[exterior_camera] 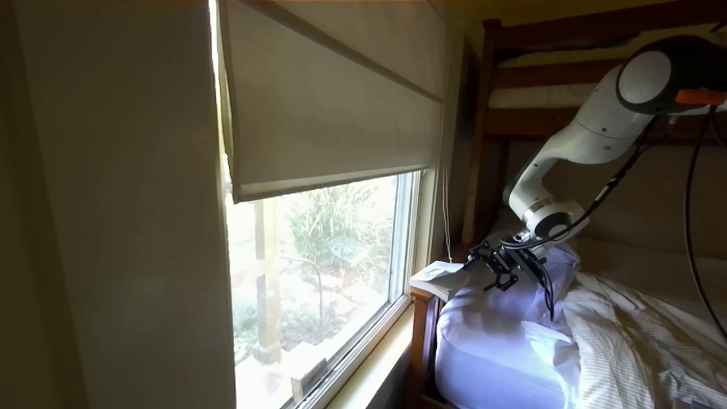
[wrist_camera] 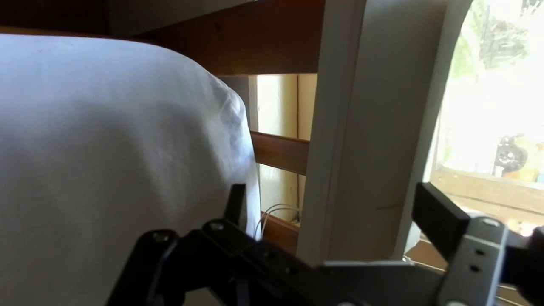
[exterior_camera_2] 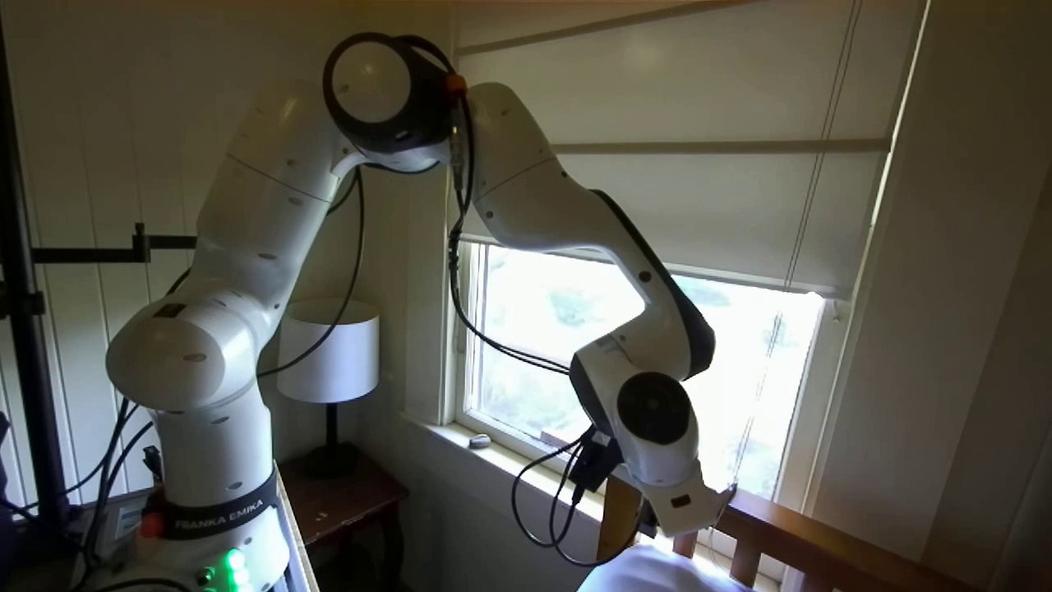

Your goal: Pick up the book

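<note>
Book (exterior_camera: 442, 277) at spread hand (wrist_camera: 332, 197), contact unclear.

We're reading it right now in an exterior view: "FRANKA EMIKA", pale capital letters (exterior_camera_2: 219, 515) climbing gently rightward across the curved black band (exterior_camera_2: 222, 505) that wraps low around the smooth, white, many-jointed robot arm (exterior_camera_2: 378, 90)!

in an exterior view, the book (exterior_camera: 436, 277) lies on the post (exterior_camera: 421, 321) of the bed (exterior_camera: 500, 363), between the window (exterior_camera: 335, 278) on the left and the gripper (exterior_camera: 478, 276) on the right. the blind (exterior_camera: 335, 113) hangs before the window's top. the blanket (exterior_camera: 619, 346) lies on the bed, well right of the book. in an exterior view, the lamp (exterior_camera_2: 329, 358) stands on the table (exterior_camera_2: 353, 497), right of the arm base (exterior_camera_2: 215, 460) and left of the window.
</note>
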Controlling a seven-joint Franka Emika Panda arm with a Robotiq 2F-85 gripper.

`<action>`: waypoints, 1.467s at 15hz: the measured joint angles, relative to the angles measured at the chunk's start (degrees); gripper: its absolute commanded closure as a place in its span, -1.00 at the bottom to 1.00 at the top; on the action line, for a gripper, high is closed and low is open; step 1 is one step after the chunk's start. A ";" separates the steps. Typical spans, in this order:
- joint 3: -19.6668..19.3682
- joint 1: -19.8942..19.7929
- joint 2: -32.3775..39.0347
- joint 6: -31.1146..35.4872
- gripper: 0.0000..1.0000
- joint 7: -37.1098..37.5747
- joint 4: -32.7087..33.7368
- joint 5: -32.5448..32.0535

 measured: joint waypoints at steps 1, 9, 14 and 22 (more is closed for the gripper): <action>0.07 0.01 0.23 0.00 -1.00 -0.71 0.30 1.60; -0.05 1.41 2.13 -0.05 -1.00 1.16 1.51 3.68; -1.45 2.01 1.24 -0.14 -1.00 6.73 0.16 -4.18; -2.60 0.83 -4.64 -4.55 -1.00 4.68 -2.66 -6.02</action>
